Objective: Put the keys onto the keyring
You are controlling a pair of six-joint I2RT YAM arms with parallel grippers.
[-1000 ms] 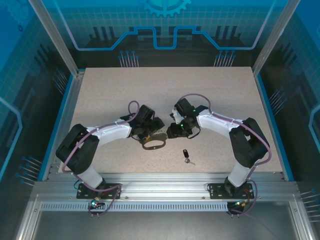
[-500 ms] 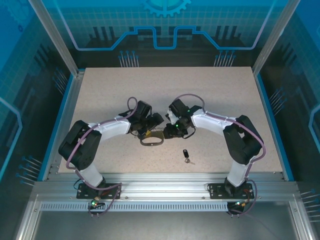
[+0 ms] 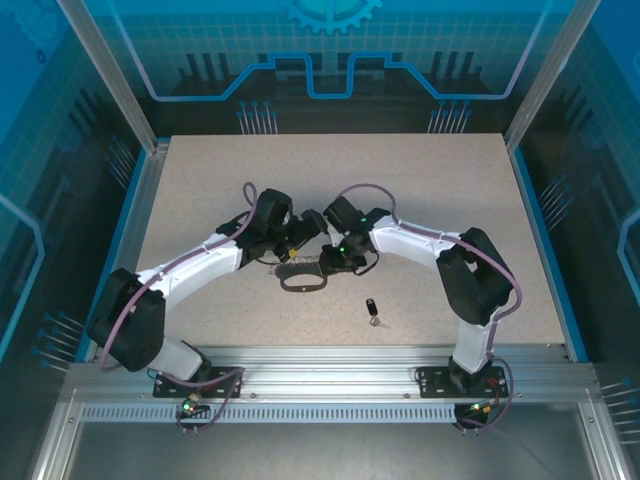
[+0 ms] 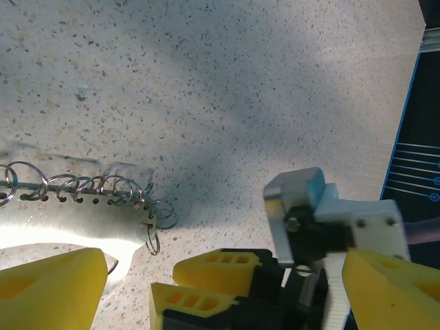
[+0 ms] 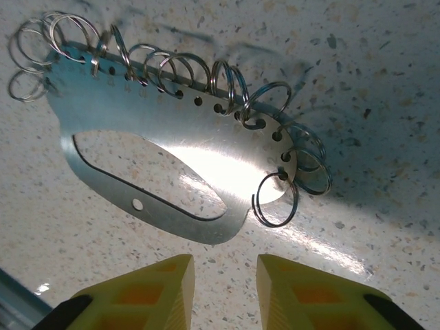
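Flat metal keyring [image 5: 192,130] is lying on my worktop [image 3: 420,200], small rings lining one edge; black-headed key [image 3: 372,310] is lying apart, nearer me.

Table [image 3: 430,190]: speckled beige top, flat, with a blue strip [image 3: 125,235] along its left and right sides. Aluminium rail [image 3: 330,362] runs across the near edge. Slanted metal post [image 3: 105,75] stands at each far corner. Blue backdrop [image 3: 330,60] shows grid and gear markings.
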